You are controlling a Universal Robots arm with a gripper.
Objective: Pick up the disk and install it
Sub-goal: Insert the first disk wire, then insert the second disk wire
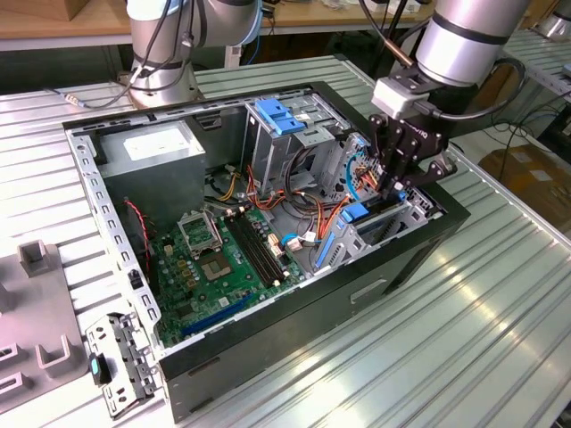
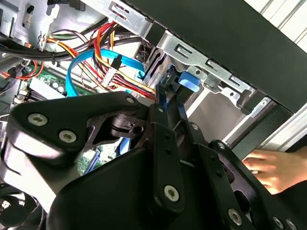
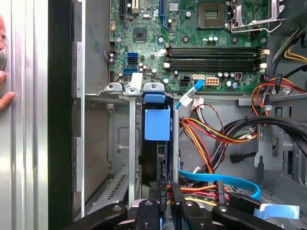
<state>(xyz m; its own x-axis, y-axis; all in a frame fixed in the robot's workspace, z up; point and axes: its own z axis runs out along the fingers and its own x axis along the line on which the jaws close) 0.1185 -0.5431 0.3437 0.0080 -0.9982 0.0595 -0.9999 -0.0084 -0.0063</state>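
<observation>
First wrist view: dark disk [image 3: 157, 143], blue bracket, upright in cage [image 3: 130, 143].

The silver-grey cylindrical arm [image 1: 468, 36] enters the exterior view from 1 o'clock and descends toward centre. Its black metal linkage claw [image 1: 393, 183] points downward, fingers drawn close together. In the second wrist view the black claw linkage [image 2: 163, 158] converges toward 12 o'clock. A person's hand [image 2: 273, 170] lies at 4 o'clock.

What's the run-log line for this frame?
hand: inside case, at drive cage | disk: on edge in cage slot
</observation>
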